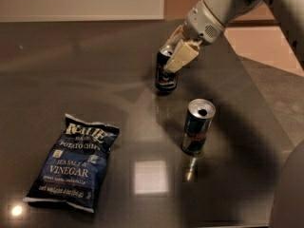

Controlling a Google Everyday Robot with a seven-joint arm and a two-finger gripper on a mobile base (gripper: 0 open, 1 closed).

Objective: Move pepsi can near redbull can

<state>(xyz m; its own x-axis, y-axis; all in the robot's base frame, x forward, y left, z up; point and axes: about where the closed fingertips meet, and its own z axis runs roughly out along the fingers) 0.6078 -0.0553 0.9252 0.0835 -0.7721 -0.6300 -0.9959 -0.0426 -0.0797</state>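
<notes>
Dark glossy table (95, 56), pale wall behind. We see end effector (174, 51) at far centre, closed on upper part of pepsi can (165, 77); can upright, base at table. Nearer us and right, redbull can (197, 127) upright, near but apart. Chip bag (73, 163) well apart, left. Risks we judge: high grip lets pepsi can tilt or drag; overshoot topples slim redbull can.

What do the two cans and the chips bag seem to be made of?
The pepsi can, held at its top by the gripper, looks like painted metal: a dark glossy side and a silvery rim. The redbull can looks like metal too, with a shiny silver top and opening. The chips bag seems to be thin printed plastic film, crinkled and probably matte.
</notes>
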